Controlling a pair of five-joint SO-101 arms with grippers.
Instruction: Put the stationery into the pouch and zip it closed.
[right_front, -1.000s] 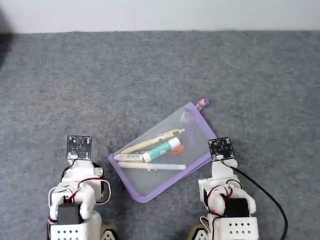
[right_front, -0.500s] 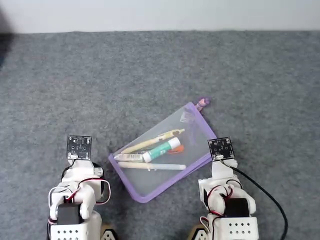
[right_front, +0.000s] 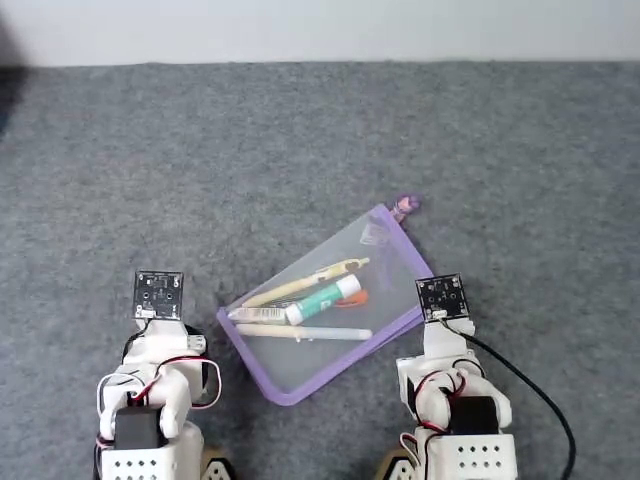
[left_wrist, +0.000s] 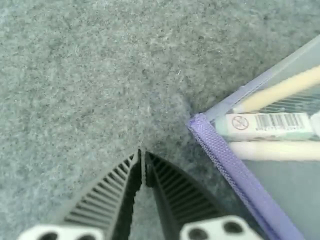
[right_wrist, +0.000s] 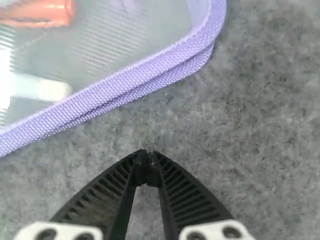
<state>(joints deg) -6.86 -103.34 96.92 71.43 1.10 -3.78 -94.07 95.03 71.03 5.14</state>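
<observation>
A clear pouch with purple edging lies slanted on the grey carpet between the two arms. Inside it are pens and a glue stick, among them a cream pen and something orange. Its purple zipper pull sticks out at the far corner. My left gripper is shut over bare carpet, just short of the pouch's purple corner. My right gripper is also shut, empty, close to the pouch's near edge.
Grey carpet spreads wide beyond the pouch up to a pale wall strip at the back. Both arm bases stand at the near edge, with a black cable trailing from the right one.
</observation>
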